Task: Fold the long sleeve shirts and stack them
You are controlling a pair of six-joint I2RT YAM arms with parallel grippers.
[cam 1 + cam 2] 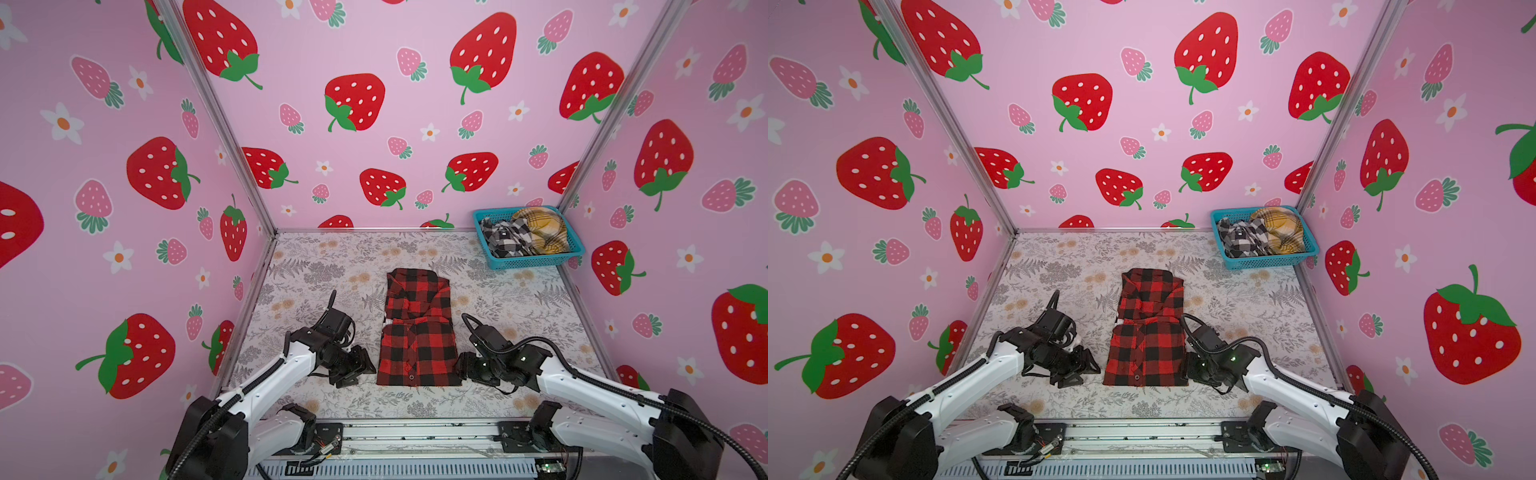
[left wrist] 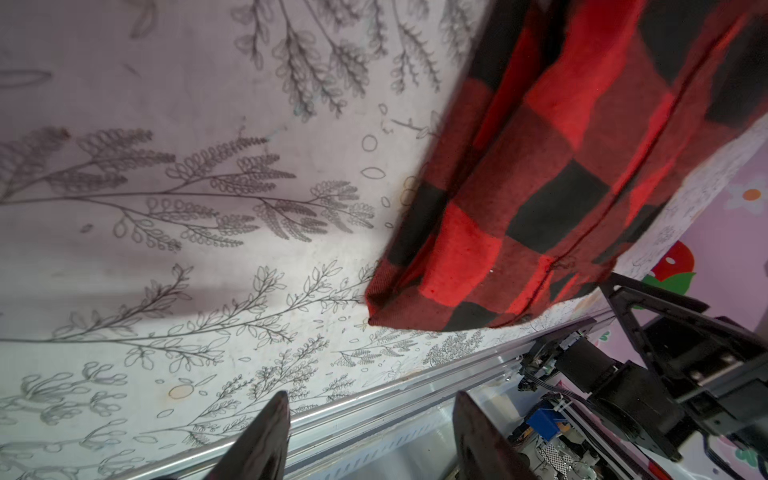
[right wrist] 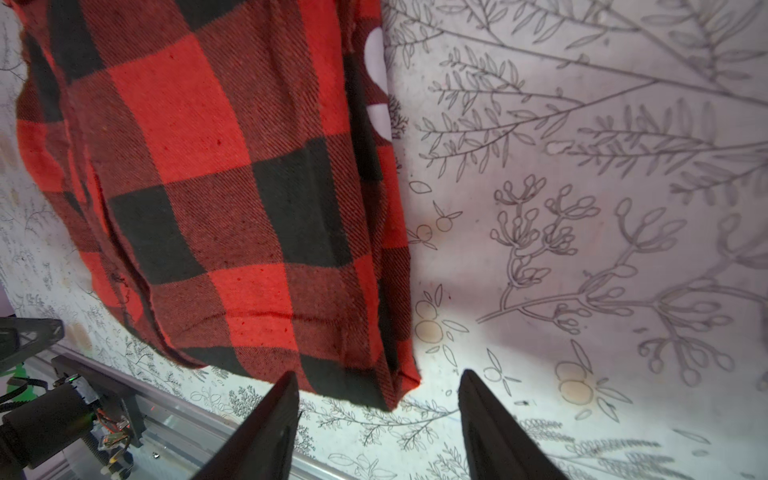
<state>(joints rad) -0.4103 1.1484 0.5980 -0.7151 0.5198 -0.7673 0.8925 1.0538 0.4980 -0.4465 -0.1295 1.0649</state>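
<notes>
Lying between left hand [image 1: 362, 368] and right hand [image 1: 464, 368]: red-and-black shirt [image 1: 417, 332]

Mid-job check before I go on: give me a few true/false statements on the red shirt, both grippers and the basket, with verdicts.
1. The red-and-black shirt lies folded on the table between the two arms. True.
2. The left gripper is clamped on the shirt's hem. False: it is open, beside the shirt's near corner, holding nothing.
3. The right gripper is open, clamping nothing. True.
4. The blue basket stands at the table's far right corner. True.
5. The basket is empty. False: it holds the black-and-white shirt and the mustard-yellow shirt.
</notes>
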